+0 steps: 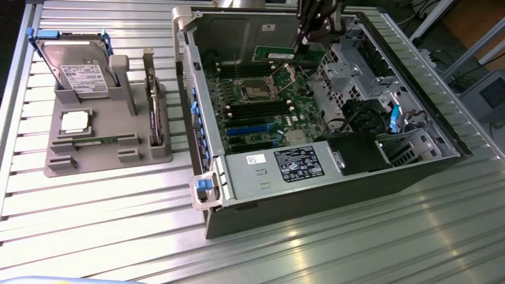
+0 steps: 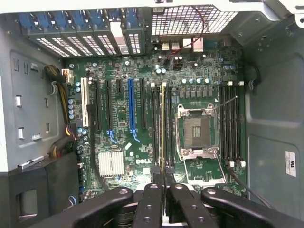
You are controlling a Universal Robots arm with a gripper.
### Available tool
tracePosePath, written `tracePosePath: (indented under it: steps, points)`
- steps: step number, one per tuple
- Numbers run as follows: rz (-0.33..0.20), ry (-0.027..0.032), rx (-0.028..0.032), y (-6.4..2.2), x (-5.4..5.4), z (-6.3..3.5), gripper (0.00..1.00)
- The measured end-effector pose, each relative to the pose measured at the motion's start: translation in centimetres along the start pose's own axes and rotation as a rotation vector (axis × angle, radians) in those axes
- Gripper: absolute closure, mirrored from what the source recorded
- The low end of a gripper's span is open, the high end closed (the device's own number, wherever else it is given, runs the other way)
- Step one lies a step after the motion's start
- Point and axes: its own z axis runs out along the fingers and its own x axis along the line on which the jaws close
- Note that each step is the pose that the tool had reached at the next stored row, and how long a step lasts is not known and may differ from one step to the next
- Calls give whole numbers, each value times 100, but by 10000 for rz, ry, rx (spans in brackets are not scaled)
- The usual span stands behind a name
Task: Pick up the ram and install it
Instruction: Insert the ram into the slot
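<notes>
The pincer (image 2: 165, 176) is nearly shut, clamped on the ram (image 2: 164, 123), which hangs edge-on over the board (image 2: 109, 66), above the dark slots (image 2: 156, 123) just beside the socket (image 2: 197, 130). To seat it well, I judge the stick should lie parallel to one slot, with the notch matched and the latches open. Pressure should then go straight down, evenly at both ends

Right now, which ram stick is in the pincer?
The ram seen edge-on over the motherboard, clamped in the pincer. The other stick lies in the grey tray outside the case.
</notes>
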Motion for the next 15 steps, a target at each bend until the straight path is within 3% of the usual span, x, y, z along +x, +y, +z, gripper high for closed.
tracePosePath:
  steps: [15]
  points:
    - [0,-1,0,-3,1,81,88]
